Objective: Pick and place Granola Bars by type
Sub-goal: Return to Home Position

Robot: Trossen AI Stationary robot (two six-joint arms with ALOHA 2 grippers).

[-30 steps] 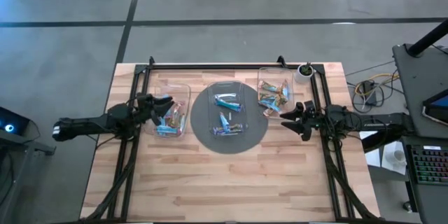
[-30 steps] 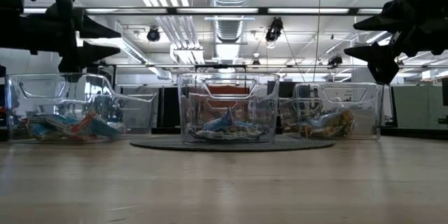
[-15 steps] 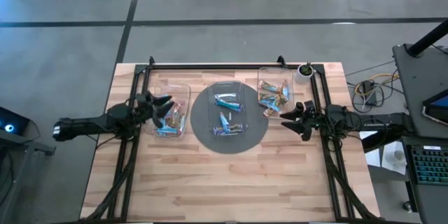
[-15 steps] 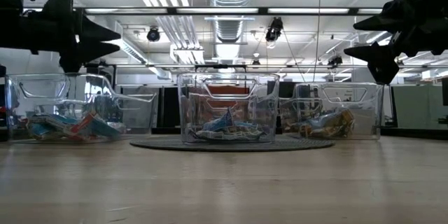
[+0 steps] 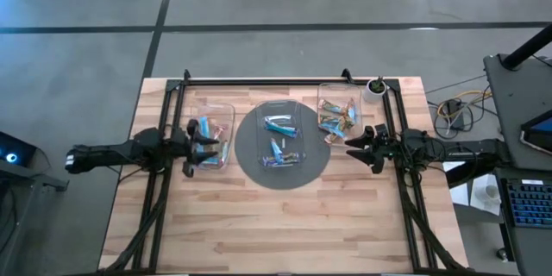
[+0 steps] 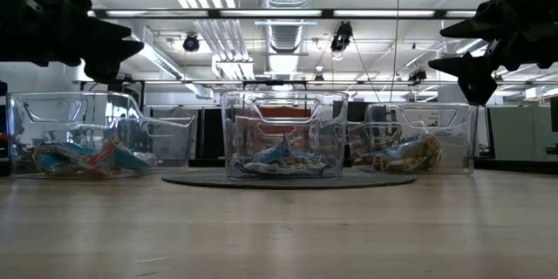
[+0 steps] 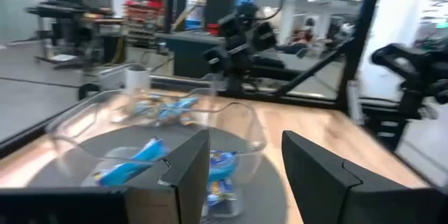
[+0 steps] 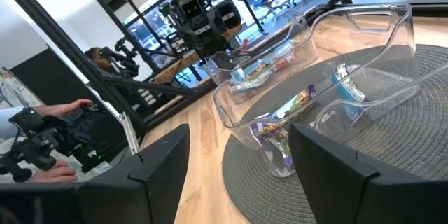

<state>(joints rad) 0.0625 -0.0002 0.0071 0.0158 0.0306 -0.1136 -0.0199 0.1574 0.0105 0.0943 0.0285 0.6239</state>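
The granola bars lie in three clear trays: the left tray [image 5: 212, 134] holds several bars [image 6: 83, 155], the middle tray [image 5: 280, 139] holds light-blue and silvery bars [image 8: 288, 115], and the right tray [image 5: 339, 112] holds tan and blue ones [image 6: 403, 153]. My left gripper [image 5: 191, 148] hovers open and level at the left tray's left rim, above it [image 6: 109, 48]. My right gripper [image 5: 354, 148] hovers open and level near the right tray's near end [image 6: 466, 48]. Both are empty; their dark fingers [image 7: 185, 175] [image 8: 162, 161] frame the wrist views.
The middle tray stands on a round grey plate [image 5: 313, 168]. A small white cup [image 5: 374, 90] sits at the far right corner. Black frame rails [image 5: 164, 181] [image 5: 401, 190] run along both table sides. Bare wood [image 5: 276, 224] fills the near half. A person's hands [image 8: 52, 171] show beyond the table.
My left gripper has rolled about its own pointing line while staying over the left tray's rim; in the high view its fingers now stand apart toward the table's near and far edges. The right arm and the bars have kept still.
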